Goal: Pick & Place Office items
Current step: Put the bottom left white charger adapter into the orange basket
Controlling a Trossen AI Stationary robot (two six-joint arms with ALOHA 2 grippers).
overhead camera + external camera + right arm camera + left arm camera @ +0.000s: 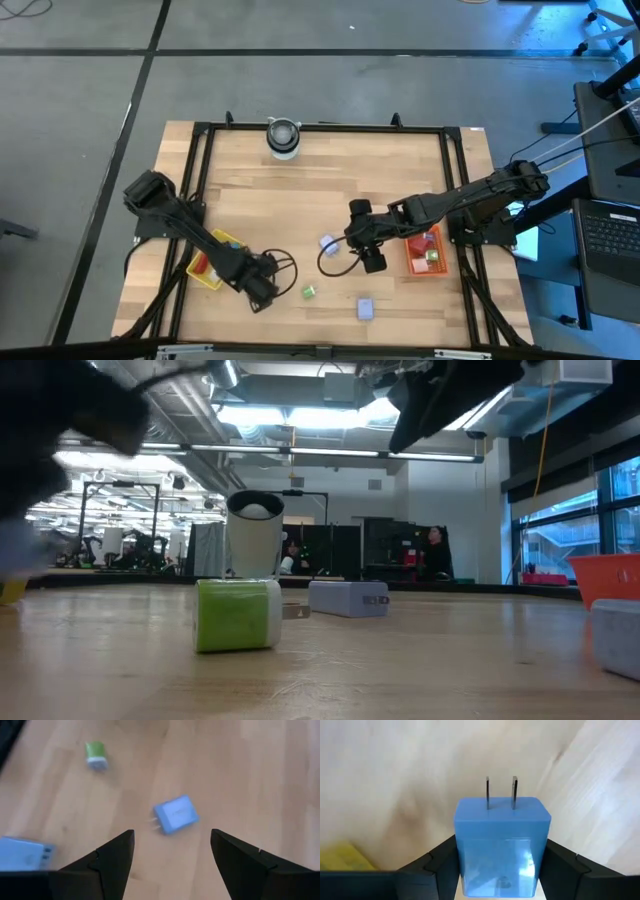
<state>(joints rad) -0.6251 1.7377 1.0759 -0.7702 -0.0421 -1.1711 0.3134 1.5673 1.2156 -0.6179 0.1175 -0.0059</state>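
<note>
My left gripper (262,291) is shut on a blue plug block (501,845) with two metal prongs, beside the yellow tray (212,262) at the near left. My right gripper (371,260) is open and empty above the table's middle, left of the red tray (412,262). Under it, between its fingers in the right wrist view, a blue plug block (174,814) lies flat on the wood. A green block (309,292) and a lavender block (365,309) rest on the table near the front edge. My left gripper pinches the blue plug block by its two opposite side faces (462,855), one finger on each side. The prongs (500,793) point away from the wrist, out past the fingertips. The block's rear end shows between the fingers.
A round grey-white cylinder (283,138) stands at the far edge's middle. The red tray holds a few small items (432,256). The yellow tray holds a red item (200,264). A black cable loop (335,262) sticks out to the left of the right gripper. A black frame (320,128) rims the table.
</note>
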